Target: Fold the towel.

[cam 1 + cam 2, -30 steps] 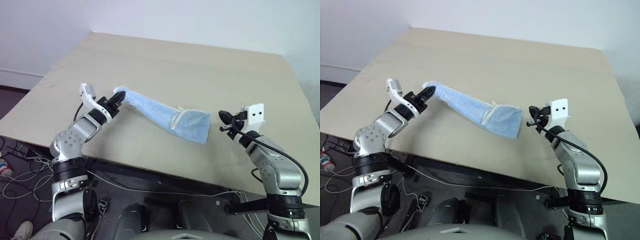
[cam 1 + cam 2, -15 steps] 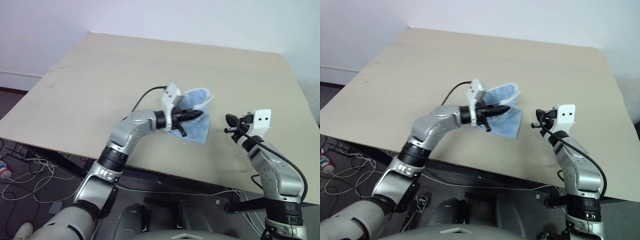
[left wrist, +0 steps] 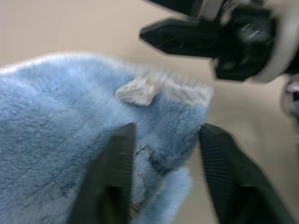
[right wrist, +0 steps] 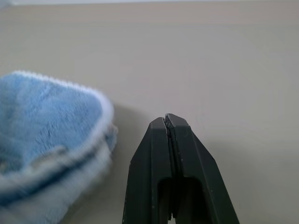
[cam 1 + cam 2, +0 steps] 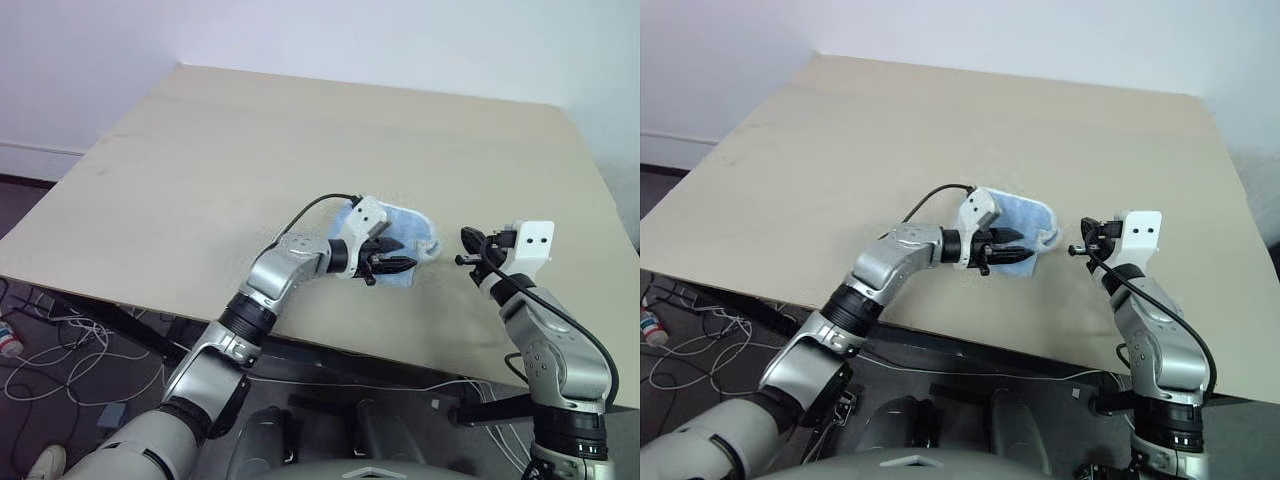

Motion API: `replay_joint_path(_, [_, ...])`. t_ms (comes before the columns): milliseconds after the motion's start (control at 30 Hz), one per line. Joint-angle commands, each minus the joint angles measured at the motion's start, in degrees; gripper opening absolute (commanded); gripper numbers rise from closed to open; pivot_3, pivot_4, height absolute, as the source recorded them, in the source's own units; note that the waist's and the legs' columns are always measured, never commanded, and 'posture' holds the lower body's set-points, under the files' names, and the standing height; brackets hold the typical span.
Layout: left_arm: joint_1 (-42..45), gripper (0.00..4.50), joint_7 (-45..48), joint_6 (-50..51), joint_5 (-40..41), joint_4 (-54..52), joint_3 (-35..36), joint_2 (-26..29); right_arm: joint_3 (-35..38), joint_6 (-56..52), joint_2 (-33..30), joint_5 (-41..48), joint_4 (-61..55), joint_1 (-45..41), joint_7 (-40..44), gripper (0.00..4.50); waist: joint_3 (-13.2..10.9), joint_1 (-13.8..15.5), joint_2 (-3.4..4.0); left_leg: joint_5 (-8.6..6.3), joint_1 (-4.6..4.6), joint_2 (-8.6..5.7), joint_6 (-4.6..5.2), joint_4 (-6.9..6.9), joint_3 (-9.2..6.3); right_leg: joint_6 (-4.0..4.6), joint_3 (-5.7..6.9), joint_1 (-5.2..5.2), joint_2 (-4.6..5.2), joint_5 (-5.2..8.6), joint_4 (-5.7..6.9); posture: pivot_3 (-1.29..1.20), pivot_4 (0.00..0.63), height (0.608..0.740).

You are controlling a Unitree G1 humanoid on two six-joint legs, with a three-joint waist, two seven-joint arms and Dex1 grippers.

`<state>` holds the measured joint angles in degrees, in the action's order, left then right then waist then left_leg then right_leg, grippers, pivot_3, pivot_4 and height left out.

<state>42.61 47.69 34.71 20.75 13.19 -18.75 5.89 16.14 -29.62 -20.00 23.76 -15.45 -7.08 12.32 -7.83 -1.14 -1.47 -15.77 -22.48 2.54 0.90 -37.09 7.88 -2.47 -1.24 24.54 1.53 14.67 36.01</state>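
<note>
The light blue towel point(image 5: 412, 227) lies bunched in a folded heap on the table, near its front edge. My left gripper point(image 5: 400, 264) reaches in from the left over the heap's near side. In the left wrist view its fingers point(image 3: 112, 177) stand open, with blue pile and the small white loop tag point(image 3: 138, 89) between and beyond them. A short way to the towel's right, clear of it, my right gripper point(image 5: 468, 247) is shut on nothing, its tips pointing toward the heap. The right wrist view shows the towel's white-edged layers point(image 4: 46, 112) beside the shut fingers point(image 4: 167, 122).
The beige table point(image 5: 250, 150) stretches wide and bare behind and to the left of the towel. Its front edge runs just below both grippers. Cables point(image 5: 40, 350) lie on the floor at the lower left.
My left arm swept to the right, carrying the towel's left end over onto its right end, so the long strip became a heap. The left gripper then opened. The right gripper barely moved.
</note>
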Motion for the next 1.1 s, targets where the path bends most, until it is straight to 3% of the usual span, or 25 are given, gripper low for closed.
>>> replay_joint_path(33, [-1.0,3.35,1.4,2.7,4.4,-6.0,5.1,1.3,-0.2,0.2,-1.7,-0.1,-3.7,-1.7,1.1,0.0,0.0,0.0,0.01,0.0,0.0,0.0,0.0,0.0,0.0,-0.01,0.0,0.0,0.0,0.0,0.0,0.0,0.15,0.722])
replay_joint_path(133, [-1.1,3.18,-1.5,1.3,4.1,-5.0,9.3,2.6,-1.6,-0.3,-3.2,-0.8,-5.1,-2.9,1.8,0.0,0.0,0.0,0.01,0.0,0.01,0.0,0.0,-0.01,0.0,-0.07,0.0,-0.01,0.0,-0.04,0.01,0.0,0.15,0.722])
replay_joint_path(333, [-0.8,1.33,-4.1,-9.3,-3.9,2.5,7.6,3.5,-7.9,-2.3,-4.0,-1.3,-6.5,-5.3,5.1,0.0,0.0,0.2,-0.01,0.0,0.03,0.0,0.0,-0.01,0.0,-0.17,0.02,-0.04,0.0,-0.08,0.01,0.0,0.15,0.722])
replay_joint_path(467, [-0.4,0.03,-4.5,-13.9,-8.6,10.5,5.2,2.1,-13.6,-1.9,-2.0,-4.3,-1.0,-7.6,5.7,0.0,0.0,0.2,-0.03,0.0,0.02,-0.02,0.0,-0.04,0.0,-0.09,0.03,-0.05,0.02,-0.03,0.0,0.0,0.15,0.722])
replay_joint_path(700, [-1.1,0.03,-4.1,-19.4,-14.6,20.1,2.5,1.1,-18.8,-0.1,-0.2,-9.8,10.3,-5.7,6.0,0.0,0.0,0.3,-0.05,-0.02,-0.01,-0.01,0.04,-0.04,0.0,-0.03,0.05,-0.03,0.04,0.0,-0.01,0.0,0.15,0.722])
replay_joint_path(900, [-1.0,0.03,-3.7,-17.9,-8.2,16.9,10.5,0.6,-15.5,2.4,-0.3,-8.4,4.9,-3.7,7.0,0.0,0.1,0.2,-0.1,-0.02,0.05,0.0,0.04,-0.05,-0.01,-0.02,0.05,-0.09,0.04,0.0,0.01,0.0,0.15,0.722])
replay_joint_path(1000, [0.2,0.0,-4.2,-17.9,-6.7,15.8,14.9,3.9,-9.4,-1.1,-1.6,-2.2,-2.3,-2.4,8.5,0.57,0.0,0.1,-0.1,-0.02,0.0,0.01,0.04,-0.04,-0.01,-0.19,0.05,-0.03,0.03,-0.09,0.02,0.0,0.15,0.722])
replay_joint_path(1100, [1.0,0.0,-5.0,-22.4,-10.0,18.7,15.5,9.0,-2.4,-7.8,-2.0,8.0,-5.7,-0.6,10.4,1.55,0.0,0.0,-0.1,-0.02,0.04,0.04,0.03,-0.04,-0.01,-0.22,0.05,-0.03,0.0,-0.12,0.09,0.0,0.15,0.722])
